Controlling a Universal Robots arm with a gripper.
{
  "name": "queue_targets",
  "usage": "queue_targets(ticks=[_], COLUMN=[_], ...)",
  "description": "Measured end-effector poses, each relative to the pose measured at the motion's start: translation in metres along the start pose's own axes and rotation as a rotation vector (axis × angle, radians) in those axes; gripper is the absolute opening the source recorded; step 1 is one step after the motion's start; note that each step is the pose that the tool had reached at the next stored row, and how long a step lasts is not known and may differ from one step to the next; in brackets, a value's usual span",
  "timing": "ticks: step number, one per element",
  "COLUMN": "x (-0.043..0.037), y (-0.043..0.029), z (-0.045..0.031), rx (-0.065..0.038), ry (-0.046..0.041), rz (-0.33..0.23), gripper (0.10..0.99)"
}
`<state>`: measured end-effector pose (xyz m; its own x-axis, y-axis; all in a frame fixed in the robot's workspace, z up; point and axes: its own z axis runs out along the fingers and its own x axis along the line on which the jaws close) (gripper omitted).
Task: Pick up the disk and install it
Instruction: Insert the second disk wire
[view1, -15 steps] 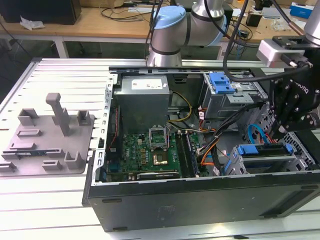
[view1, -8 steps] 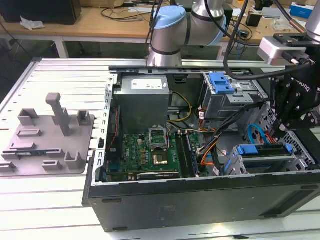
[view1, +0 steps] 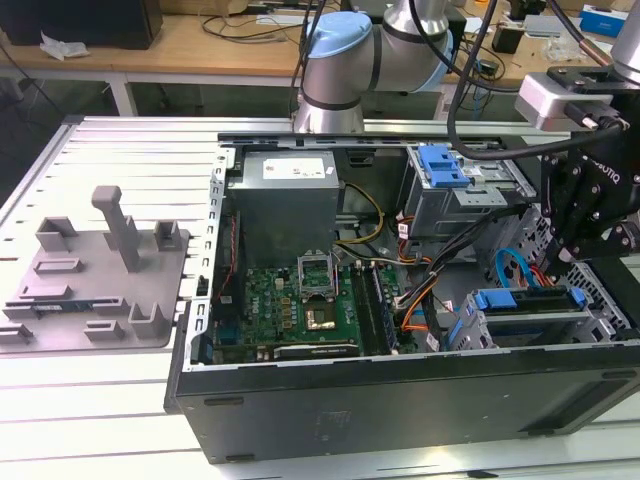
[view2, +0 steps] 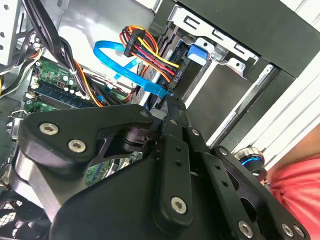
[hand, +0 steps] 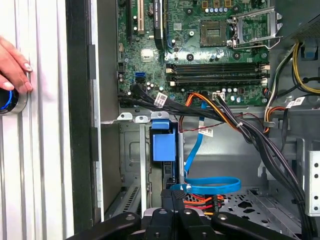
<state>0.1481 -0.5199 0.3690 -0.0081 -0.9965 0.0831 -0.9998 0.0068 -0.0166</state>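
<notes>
The disk (view1: 528, 303) stands on its edge in the lower drive bay at the front corner of the open computer case, on the exterior view's right, with its blue carrier bracket (hand: 164, 145) showing at the ends. My gripper (view1: 572, 262) hangs just above the disk's rear end. In the first wrist view its black fingers (hand: 166, 202) stand pressed together, shut, with nothing seen between them. They are close to the blue bracket and the cable plugs behind the disk. In the second wrist view the gripper (view2: 170, 102) points at the same bay.
A blue flat cable (hand: 210, 186) and coloured power leads (view2: 150, 50) loop beside the bay. The upper drive cage with a blue latch (view1: 443, 165) stands behind. A grey fixture tray (view1: 95, 270) sits outside the case. A hand (hand: 12, 65) rests on a blue-ringed knob (view2: 250, 160).
</notes>
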Motion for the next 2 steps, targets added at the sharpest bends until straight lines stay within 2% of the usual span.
queue_targets(ticks=[2], x=[0.0], y=[0.0], z=[0.0], rx=[0.0], ry=[0.0], rz=[0.0], gripper=[0.106])
